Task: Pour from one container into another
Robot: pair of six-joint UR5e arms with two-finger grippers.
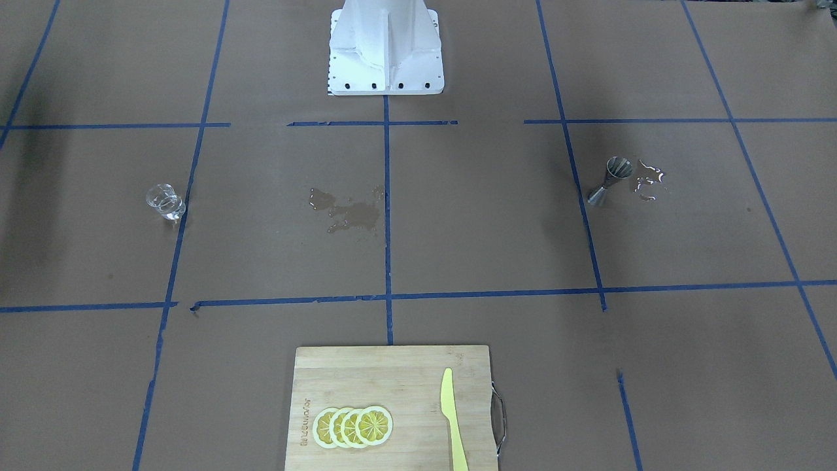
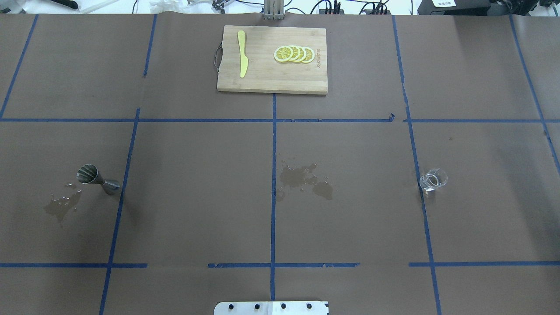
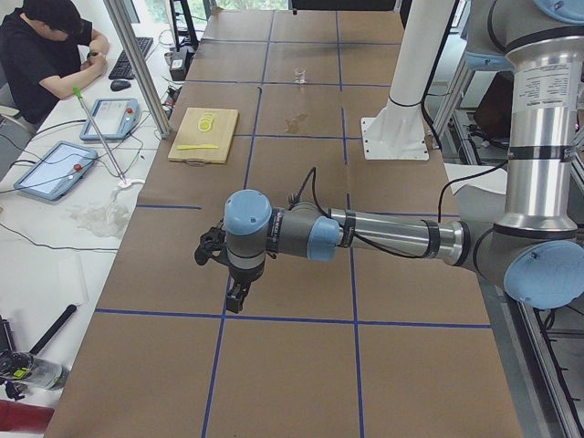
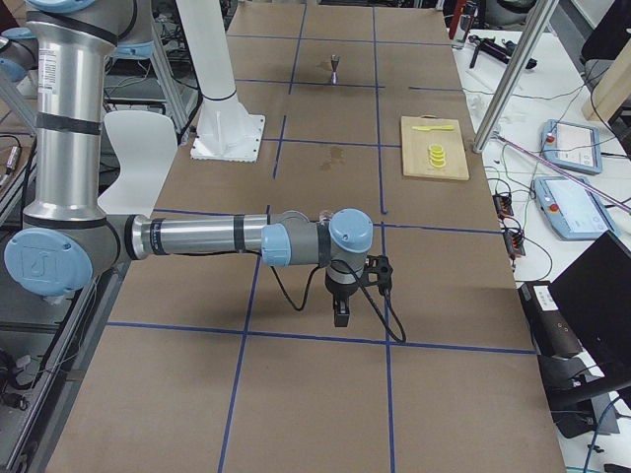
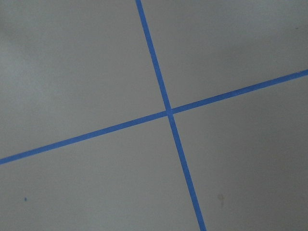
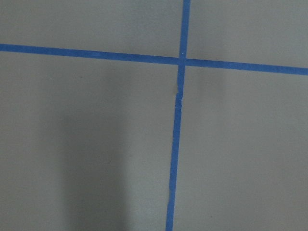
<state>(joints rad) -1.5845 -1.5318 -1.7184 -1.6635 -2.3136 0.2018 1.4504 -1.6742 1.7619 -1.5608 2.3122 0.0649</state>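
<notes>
The left tool (image 3: 237, 292) and right tool (image 4: 341, 313) hang over bare bench (image 2: 197, 210); both are empty, but whether they are open or closed cannot be told. Mid-bench, one glass cup (image 2: 433, 180) stands toward the right end, contents unclear. One upright jigger (image 2: 97, 178) stands toward the left end, a wet patch (image 2: 61, 205) beside it. At the far edge, one cutting board (image 2: 262, 76) carries four lemon slices (image 2: 294, 54) and one knife (image 2: 242, 53).

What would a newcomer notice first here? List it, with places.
Wet stains mark the middle of the table, and another puddle lies beside the steel jigger on the robot's left. The clear glass cup stands on its right; a cutting board with lemon slices and yellow knife sits at the far edge.
</notes>
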